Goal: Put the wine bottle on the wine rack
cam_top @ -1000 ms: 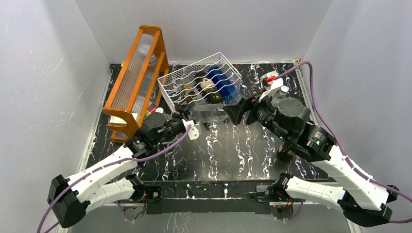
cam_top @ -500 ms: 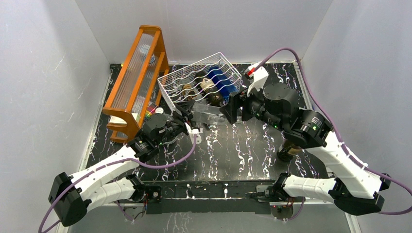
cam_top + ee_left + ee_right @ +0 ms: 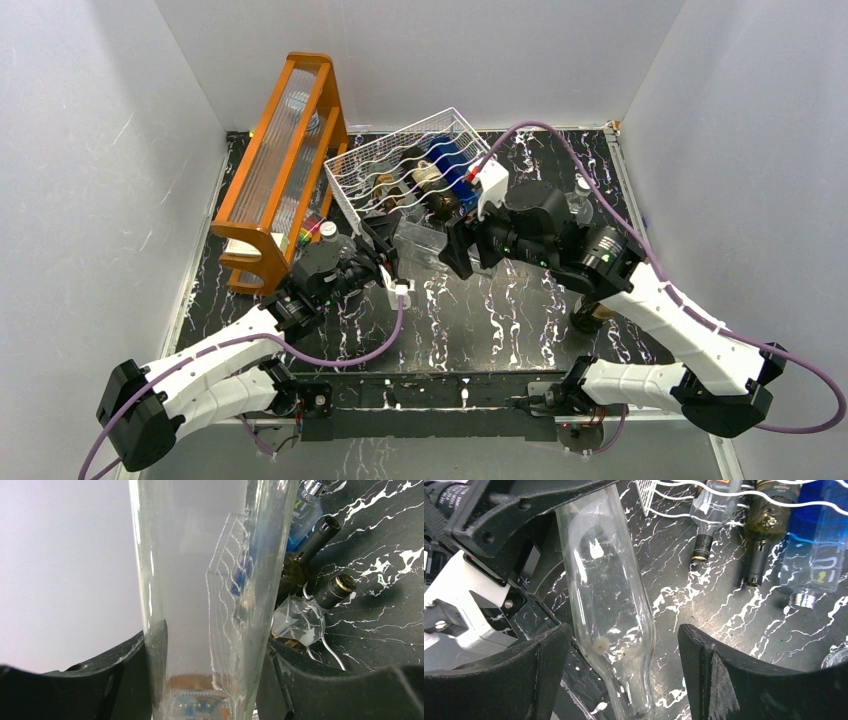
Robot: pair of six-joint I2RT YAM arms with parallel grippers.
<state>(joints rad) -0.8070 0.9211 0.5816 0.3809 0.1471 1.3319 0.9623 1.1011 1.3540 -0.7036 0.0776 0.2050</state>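
The wine bottle (image 3: 425,240), clear glass, is not on the wine rack (image 3: 410,165). It is held just in front of the rack's near edge, above the table (image 3: 520,300), with its length running across that edge. The left gripper (image 3: 392,250) has hold of it: in the left wrist view its two fingers (image 3: 142,675) press against either side of the glass (image 3: 200,580), closed as far as the body of the bottle allows.

The right gripper (image 3: 458,245) sits at the bottle's other end, also just in front of the rack. Its jaws stand wide apart, one on each side of the bottle (image 3: 609,590) where the shoulder narrows toward the neck. One finger (image 3: 544,665) looks very close to the glass, but contact cannot be told from this angle.

A blue bottle (image 3: 819,545), a dark bottle (image 3: 769,525) and a smaller clear one (image 3: 711,510) lie in the rack's wavy rows. An orange wooden frame (image 3: 285,150) stands just left of the rack.
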